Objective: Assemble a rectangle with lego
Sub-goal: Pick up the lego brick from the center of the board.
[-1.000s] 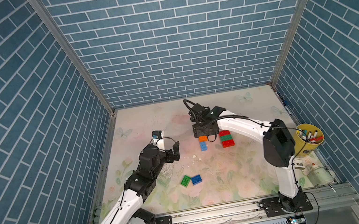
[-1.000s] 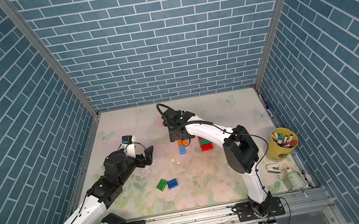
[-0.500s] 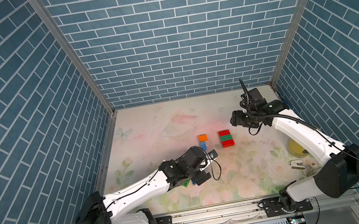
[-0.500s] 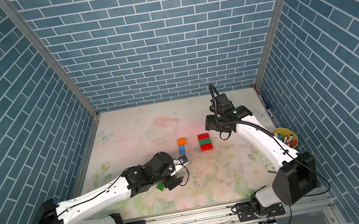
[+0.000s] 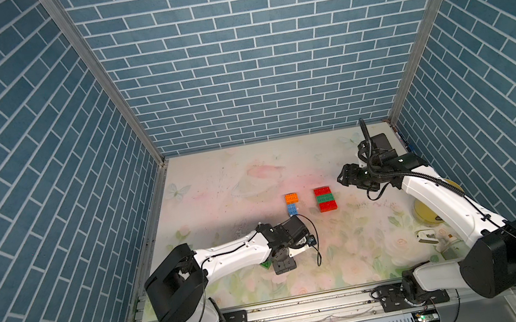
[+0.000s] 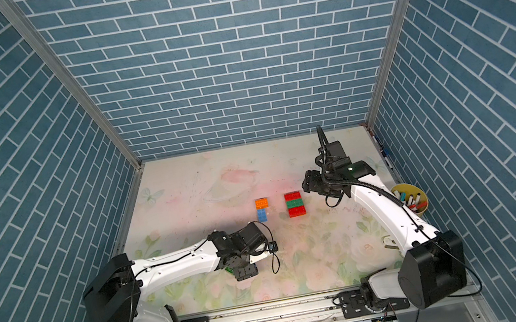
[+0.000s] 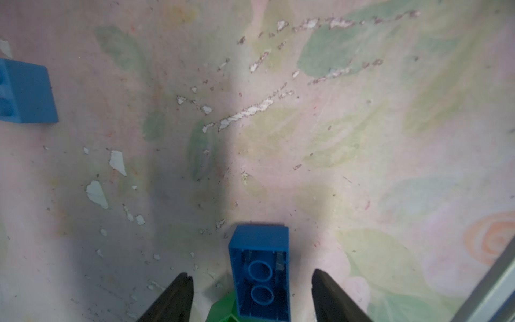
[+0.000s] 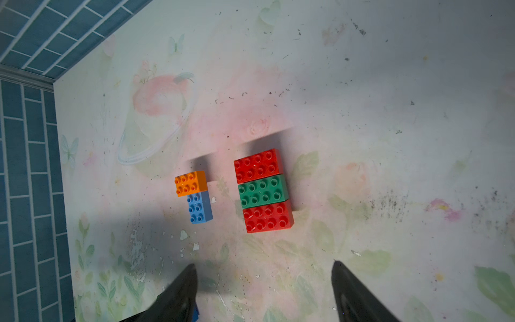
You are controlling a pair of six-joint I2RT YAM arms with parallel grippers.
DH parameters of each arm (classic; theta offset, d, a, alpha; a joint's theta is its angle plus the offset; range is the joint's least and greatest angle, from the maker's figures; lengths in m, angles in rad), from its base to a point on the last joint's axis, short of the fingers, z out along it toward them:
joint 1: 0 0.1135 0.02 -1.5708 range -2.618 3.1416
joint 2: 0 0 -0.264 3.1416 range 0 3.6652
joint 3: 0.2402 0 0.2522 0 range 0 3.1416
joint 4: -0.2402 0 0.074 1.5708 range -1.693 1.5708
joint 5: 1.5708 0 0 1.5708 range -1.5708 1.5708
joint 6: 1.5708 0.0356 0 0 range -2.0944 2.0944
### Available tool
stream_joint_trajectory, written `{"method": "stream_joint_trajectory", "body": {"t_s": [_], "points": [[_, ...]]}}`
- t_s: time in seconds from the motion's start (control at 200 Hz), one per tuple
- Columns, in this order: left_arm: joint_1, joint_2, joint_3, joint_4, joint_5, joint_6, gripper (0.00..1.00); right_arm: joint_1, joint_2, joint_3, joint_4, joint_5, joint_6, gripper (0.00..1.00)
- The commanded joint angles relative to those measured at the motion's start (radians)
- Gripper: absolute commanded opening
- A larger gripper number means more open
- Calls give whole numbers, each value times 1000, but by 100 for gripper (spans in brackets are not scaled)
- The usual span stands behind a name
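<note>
**Left gripper (image 5: 284,266).** I hold it low over the near part of the floral table (image 5: 219,189). The fingers (image 7: 178,295) stand apart on either side of a dark blue lego brick (image 7: 259,267), with a gap visible on each side, so the brick is not gripped. The brick's hollow underside faces my wrist camera. A green lego brick (image 7: 223,309) lies against its lower corner. I cannot tell whether one rests on the other.

**Right gripper (image 8: 264,264).** I hold it above the table, right of the assembled bricks. The jaws are spread wide with nothing between them.

**Placed lego.** Three bricks lie long side to long side near the table centre: a red brick (image 8: 257,166), a green centre brick (image 8: 263,191) and a second red brick (image 8: 268,216). Just to their left, apart from them, an orange brick (image 8: 191,183) touches a light blue brick (image 8: 199,207).
</note>
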Motion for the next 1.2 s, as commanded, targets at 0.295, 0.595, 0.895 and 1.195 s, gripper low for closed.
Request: {"method": "stream_joint_trajectory", "body": {"t_s": [0.295,0.595,0.895,1.195], "points": [[-6,98,50,-18,-43,-24,24,-38,-54,-25,21,-33,-21,76],[9,-108,92,245,28,-92,10,-43,-61,-33,86,-185,-25,76],[91,-467,-335,1186,-91,-152,0,-52,-37,-27,311,-610,115,75],[188,-536,-397,1442,-9,-174,0,-23,37,13,605,-880,426,83]]}}
